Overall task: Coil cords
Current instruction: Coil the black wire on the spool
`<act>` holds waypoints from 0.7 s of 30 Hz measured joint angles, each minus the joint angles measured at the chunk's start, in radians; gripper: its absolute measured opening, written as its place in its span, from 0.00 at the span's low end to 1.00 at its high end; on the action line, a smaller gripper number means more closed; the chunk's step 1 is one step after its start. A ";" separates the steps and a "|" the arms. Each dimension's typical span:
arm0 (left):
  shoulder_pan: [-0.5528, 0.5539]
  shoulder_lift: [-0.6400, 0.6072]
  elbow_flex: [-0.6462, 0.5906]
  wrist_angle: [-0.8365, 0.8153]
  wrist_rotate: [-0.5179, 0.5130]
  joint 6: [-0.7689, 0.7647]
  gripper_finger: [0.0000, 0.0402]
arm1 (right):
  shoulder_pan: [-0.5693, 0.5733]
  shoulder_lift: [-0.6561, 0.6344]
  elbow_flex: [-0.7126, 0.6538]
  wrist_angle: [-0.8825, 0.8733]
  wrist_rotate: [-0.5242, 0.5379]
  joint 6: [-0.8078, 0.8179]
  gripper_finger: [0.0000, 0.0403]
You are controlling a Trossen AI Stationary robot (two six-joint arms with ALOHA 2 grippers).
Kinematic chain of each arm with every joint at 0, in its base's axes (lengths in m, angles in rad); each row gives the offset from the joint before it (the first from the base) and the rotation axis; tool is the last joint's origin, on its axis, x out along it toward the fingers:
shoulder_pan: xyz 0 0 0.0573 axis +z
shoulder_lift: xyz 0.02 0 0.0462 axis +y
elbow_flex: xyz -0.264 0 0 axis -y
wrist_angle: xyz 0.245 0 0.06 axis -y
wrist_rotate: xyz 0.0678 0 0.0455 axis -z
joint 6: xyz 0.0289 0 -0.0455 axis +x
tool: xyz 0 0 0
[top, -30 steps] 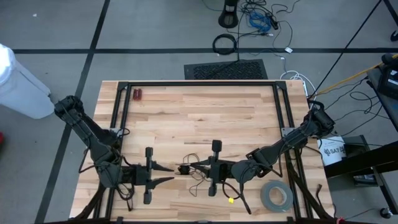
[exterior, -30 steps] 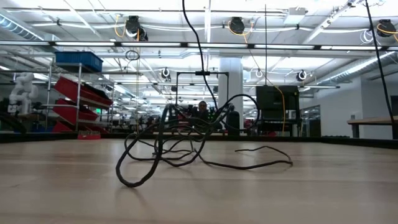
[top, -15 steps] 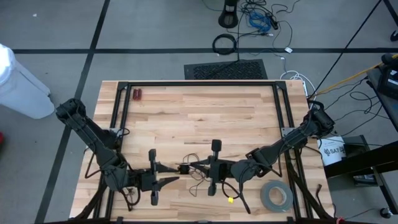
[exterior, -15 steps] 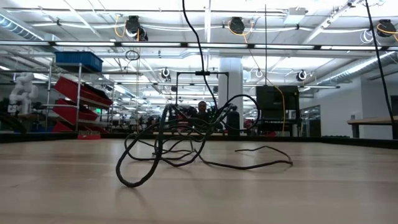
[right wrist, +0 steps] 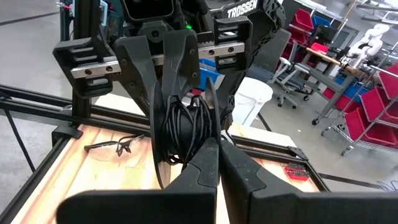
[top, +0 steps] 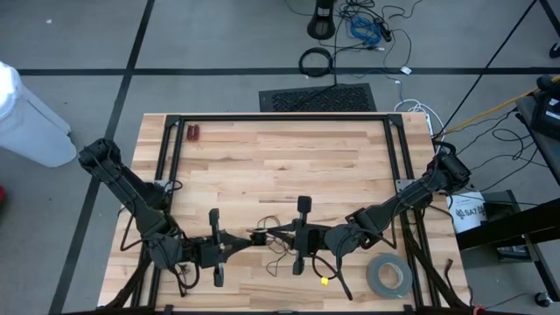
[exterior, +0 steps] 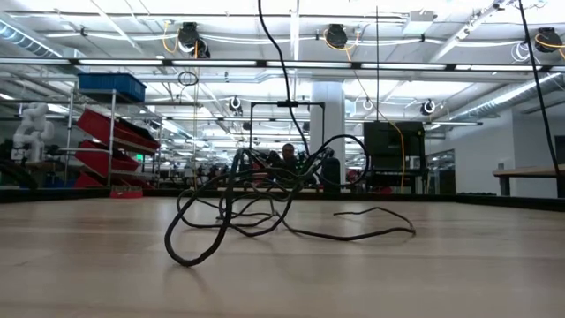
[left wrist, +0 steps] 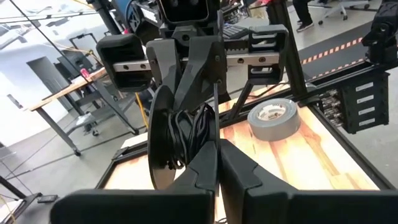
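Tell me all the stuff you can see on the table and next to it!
Thin cord: one, black, bundle pinched between both grippers, loose strands trailing on the table's near middle.
Tape roll: one, grey, near right corner.
Small red thing: one, far left corner.
Small yellow bit: one, near edge, left of the tape roll.
Wooden table: one, light brown.
Thick cable loop: one, black, on the floor beyond the table.
Left gripper: one, dark, jaws shut on the cord bundle.
Right gripper: one, dark, jaws shut on the same bundle.

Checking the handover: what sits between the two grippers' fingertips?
A small coiled bundle of the cord, pinched between left gripper and right gripper; both wrist views show it.
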State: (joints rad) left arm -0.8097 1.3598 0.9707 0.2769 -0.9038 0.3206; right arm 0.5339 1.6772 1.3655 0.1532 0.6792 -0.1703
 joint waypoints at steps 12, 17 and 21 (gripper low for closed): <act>-0.033 -0.003 0.000 0.001 -0.006 0.065 0.01 | 0.034 -0.074 0.000 -0.126 -0.004 0.025 0.09; -0.057 -0.016 0.000 0.001 -0.006 0.086 0.01 | 0.075 -0.153 0.000 -0.256 -0.004 0.131 0.17; -0.085 -0.040 0.000 0.003 -0.005 0.086 0.01 | 0.109 -0.169 0.000 -0.365 -0.016 0.239 0.20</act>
State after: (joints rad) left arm -0.8945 1.3198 0.9707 0.2802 -0.9092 0.4069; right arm 0.6428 1.5079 1.3658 -0.2114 0.6630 0.0688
